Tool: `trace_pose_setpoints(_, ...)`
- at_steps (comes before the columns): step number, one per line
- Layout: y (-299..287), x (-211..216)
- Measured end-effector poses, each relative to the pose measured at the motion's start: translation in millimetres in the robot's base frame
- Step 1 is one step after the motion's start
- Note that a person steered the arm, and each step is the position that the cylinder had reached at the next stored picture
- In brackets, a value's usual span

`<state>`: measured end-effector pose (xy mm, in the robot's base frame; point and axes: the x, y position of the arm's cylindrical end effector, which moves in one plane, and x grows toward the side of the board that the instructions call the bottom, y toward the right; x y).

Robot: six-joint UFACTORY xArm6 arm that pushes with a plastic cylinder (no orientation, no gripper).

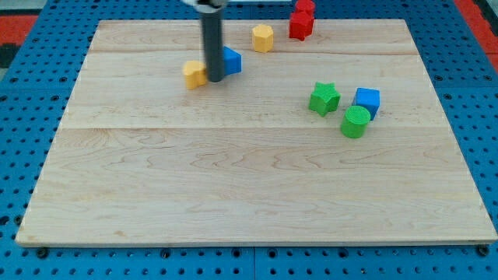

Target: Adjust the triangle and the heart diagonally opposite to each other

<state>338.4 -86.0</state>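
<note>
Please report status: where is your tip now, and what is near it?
My tip down between yellow block and blue block. Shapes unclear, rod hides part. Yellow hexagon close above.

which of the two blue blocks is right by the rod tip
The blue block at the view's upper left, just right of my tip. The blue cube sits far right, beside the green blocks.

Two yellow blocks (263, 36) (194, 75), two blue (232, 61) (367, 100), two green (324, 98) (355, 122), two red (301, 25) (304, 6).

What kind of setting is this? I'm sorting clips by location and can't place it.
Most likely a robotics lab bench. A pale wooden board lies on a blue perforated base, small coloured blocks such as the green star sit on it, and my tip rests between a yellow block and a blue block.
</note>
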Motion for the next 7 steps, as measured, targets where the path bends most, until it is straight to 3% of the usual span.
trace_pose_setpoints(1, -1.2, -21.0)
trace_pose_setpoints(2, 50.2, -47.1)
trace_pose_setpoints(4, 73.0, -46.9)
trace_pose_setpoints(6, -89.8, -64.7)
trace_pose_setpoints(7, -53.5, 18.7)
